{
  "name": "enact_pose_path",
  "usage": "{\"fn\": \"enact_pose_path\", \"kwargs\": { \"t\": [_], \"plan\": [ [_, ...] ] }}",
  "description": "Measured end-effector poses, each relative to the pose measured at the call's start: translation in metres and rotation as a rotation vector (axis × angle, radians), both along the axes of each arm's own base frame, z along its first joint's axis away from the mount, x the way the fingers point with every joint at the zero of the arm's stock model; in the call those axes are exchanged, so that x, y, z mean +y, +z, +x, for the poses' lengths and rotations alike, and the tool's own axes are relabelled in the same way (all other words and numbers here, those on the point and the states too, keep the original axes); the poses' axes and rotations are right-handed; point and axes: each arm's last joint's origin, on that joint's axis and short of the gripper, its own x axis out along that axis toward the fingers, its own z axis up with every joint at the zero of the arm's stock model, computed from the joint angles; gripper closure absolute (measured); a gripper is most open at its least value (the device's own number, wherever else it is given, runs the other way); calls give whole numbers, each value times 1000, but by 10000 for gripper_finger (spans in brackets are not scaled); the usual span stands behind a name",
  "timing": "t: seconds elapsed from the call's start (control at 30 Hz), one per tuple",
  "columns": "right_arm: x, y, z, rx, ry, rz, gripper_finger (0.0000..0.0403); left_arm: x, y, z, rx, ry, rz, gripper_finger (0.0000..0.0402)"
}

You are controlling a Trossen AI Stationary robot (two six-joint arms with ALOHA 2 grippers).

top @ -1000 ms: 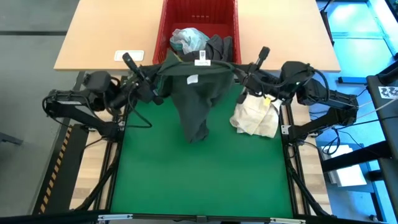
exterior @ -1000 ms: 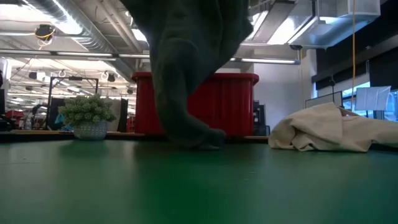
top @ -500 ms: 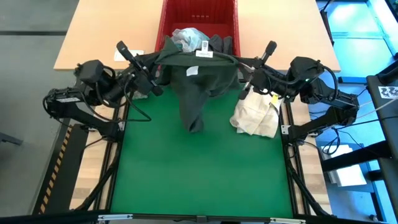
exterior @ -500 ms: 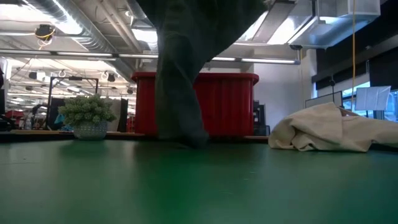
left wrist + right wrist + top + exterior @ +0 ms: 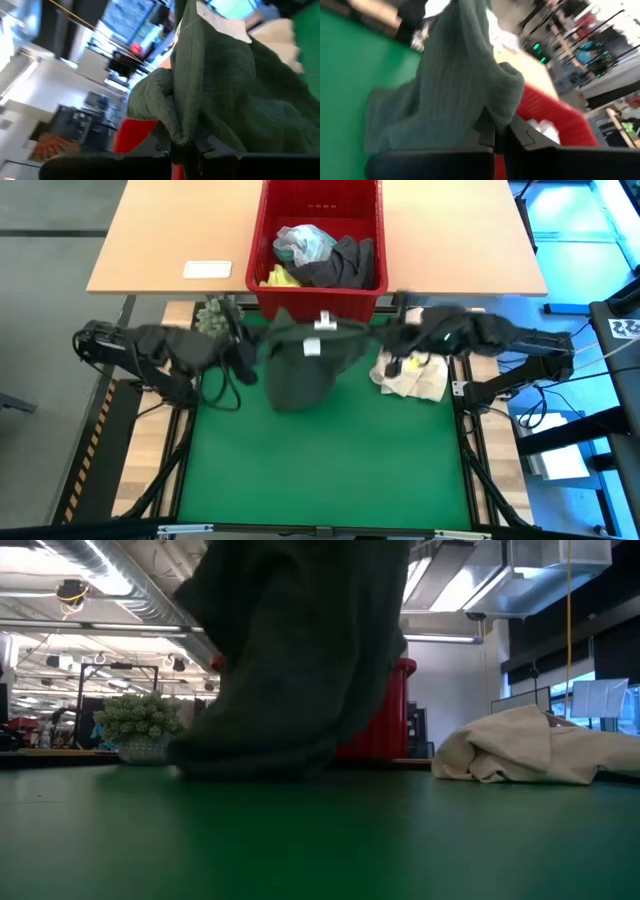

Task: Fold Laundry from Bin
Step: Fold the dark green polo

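Left tool (image 5: 184, 150) and right tool (image 5: 501, 136), each clamped on the green garment (image 5: 300, 365), stretch its top edge so it hangs down near the table's (image 5: 330, 470) far edge.

The garment (image 5: 300, 365) that hung between the two arms was dark green, almost black, with a fine ribbed pattern in the wrist views, and it carried a small white label (image 5: 325, 323) at the collar. The bin (image 5: 318, 292) at the far side was bright red with slotted sides. Inside it lay a light turquoise-blue piece (image 5: 303, 242), a dark grey piece (image 5: 340, 260) and a bright yellow piece (image 5: 277, 277). The mat (image 5: 320, 460) was plain deep green, and the table (image 5: 170, 230) behind it was light wood colour. On the right lay a cream-white cloth bundle (image 5: 412, 378). The small plant-like ball (image 5: 140, 717) on the left was pale green, in a whitish patterned pot. Both arms were black.
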Motion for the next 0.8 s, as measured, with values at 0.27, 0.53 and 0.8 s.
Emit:
{"fn": "enact_pose_path", "kwargs": {
  "t": [0.27,0.53,0.8],
  "plan": [
    [49,-53,7,89,94,141,397,-52,-69,-3,41,-129,-211,395],
    [90,-127,9,167,259,338,398,-78,-133,-10,119,-205,-496,396],
    [104,-183,4,265,448,659,382,-101,-170,4,237,-387,-845,396]
  ]
}}
